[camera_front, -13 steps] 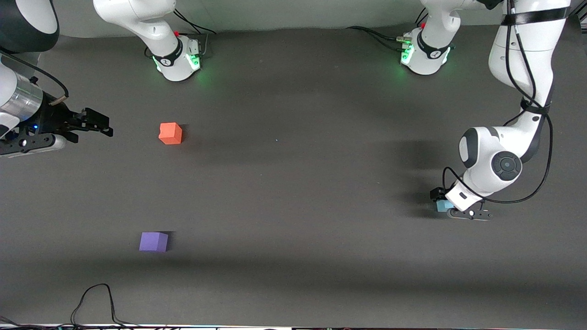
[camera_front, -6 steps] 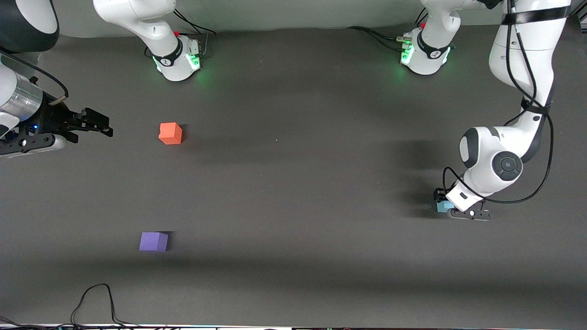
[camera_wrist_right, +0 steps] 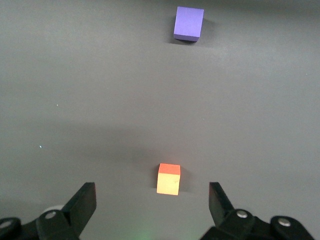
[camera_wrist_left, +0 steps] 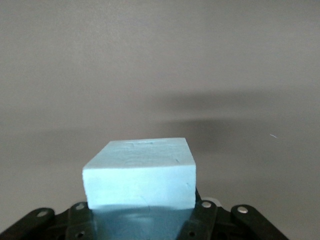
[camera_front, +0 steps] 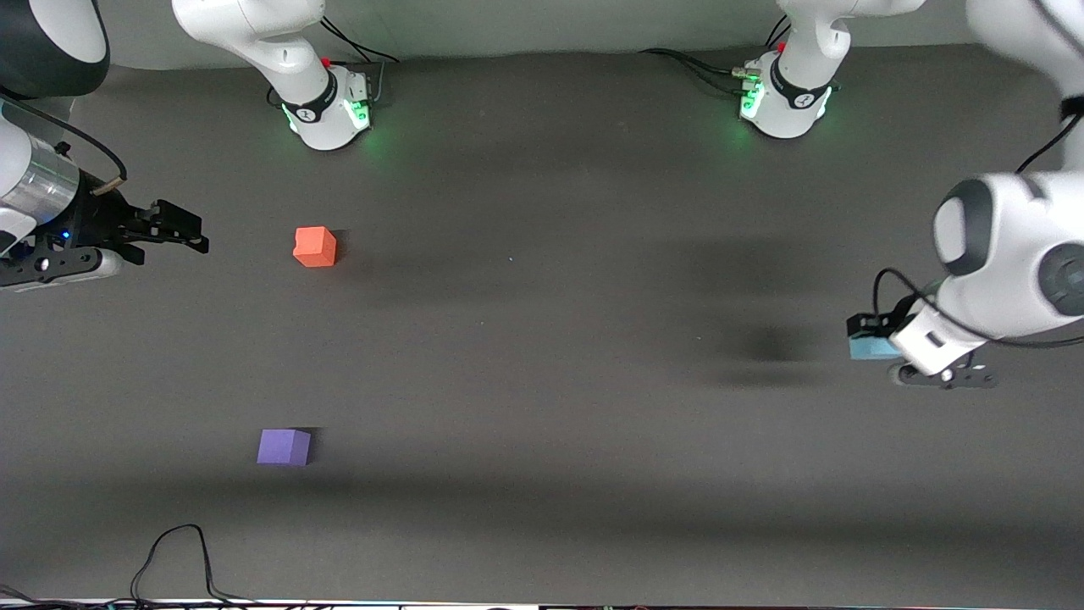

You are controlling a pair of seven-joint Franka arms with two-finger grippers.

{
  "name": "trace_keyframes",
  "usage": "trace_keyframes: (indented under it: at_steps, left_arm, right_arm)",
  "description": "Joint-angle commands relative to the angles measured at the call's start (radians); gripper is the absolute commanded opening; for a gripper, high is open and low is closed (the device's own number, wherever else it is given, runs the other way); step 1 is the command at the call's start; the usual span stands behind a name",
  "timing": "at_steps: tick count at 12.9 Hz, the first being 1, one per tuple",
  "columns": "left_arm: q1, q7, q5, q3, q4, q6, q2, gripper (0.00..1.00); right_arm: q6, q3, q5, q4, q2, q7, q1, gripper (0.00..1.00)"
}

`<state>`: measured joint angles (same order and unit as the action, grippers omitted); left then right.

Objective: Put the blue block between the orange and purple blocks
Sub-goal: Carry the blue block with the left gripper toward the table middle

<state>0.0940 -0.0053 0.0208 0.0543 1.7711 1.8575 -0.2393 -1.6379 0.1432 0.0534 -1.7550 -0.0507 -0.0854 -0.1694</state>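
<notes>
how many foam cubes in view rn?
3. Blue block held in the left gripper, off the table at the left arm's end. Orange block and purple block on the table at the right arm's end, purple nearer the front camera.

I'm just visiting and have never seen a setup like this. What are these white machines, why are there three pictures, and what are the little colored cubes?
The white machines are two robot arms bolted along one edge of a dark table. The wide picture looks down from a high camera facing them. The other two come from small cameras on each arm's wrist.

The left gripper has its fingers shut on the blue block and carries it above the table at the left arm's end; its wrist view shows the block up close.

The right gripper waits at the right arm's end, fingers open and holding nothing.

On the table lie the orange block and the purple block, the purple one nearer the front camera, with a bare gap between them.
</notes>
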Motion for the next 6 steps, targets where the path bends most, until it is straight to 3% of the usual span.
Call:
trace_keyframes:
  at_steps: [1,4,6]
  left_arm:
    - [0.099,-0.196,0.011,-0.045,-0.132,-0.141,-0.023,0.38]
    - [0.229,-0.527,0.014,-0.155,-0.211,-0.138,-0.06,0.38]
    - [0.324,-0.739,0.008,-0.229,-0.287,-0.118,-0.145,0.38]
  right_arm:
    - [-0.013,-0.001,0.002,-0.009,-0.008,-0.001,-0.004,1.0]
    - [-0.013,0.001,0.002,-0.009,-0.011,-0.002,-0.004,1.0]
    - [-0.013,0.001,0.002,-0.009,-0.011,-0.002,-0.004,1.0]
